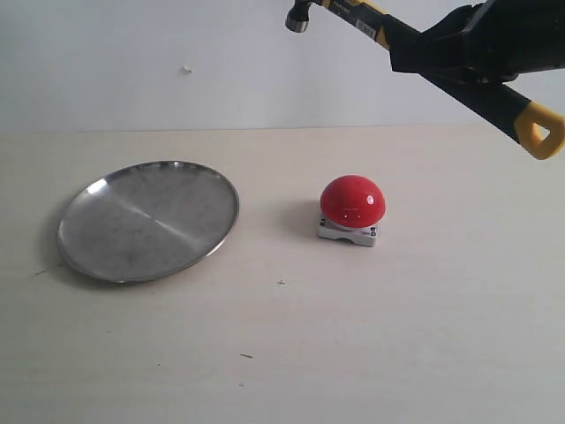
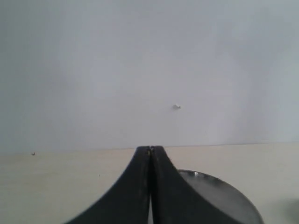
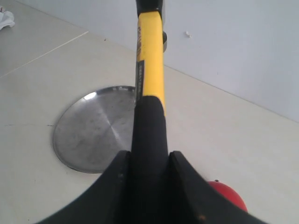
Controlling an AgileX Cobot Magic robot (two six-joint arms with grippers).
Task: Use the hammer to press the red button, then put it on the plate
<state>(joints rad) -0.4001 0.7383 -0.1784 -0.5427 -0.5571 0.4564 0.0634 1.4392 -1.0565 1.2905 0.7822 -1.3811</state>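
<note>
High at the top right of the exterior view, my right gripper (image 1: 441,55) is shut on the black handle of the hammer (image 1: 371,22). Its dark steel head points up and left, and the yellow looped end (image 1: 543,132) hangs lower right. The red button (image 1: 352,201) on its light-grey base stands on the table well below the hammer. The silver plate (image 1: 148,221) lies to the left. The right wrist view shows the hammer (image 3: 150,74), right gripper (image 3: 149,156), plate (image 3: 96,133) and red button (image 3: 228,193). My left gripper (image 2: 150,149) is shut with nothing in it, the plate (image 2: 219,196) just beyond.
The tabletop (image 1: 282,353) is pale wood with a white wall (image 1: 177,53) behind it. A small white mark (image 1: 186,69) is on the wall.
</note>
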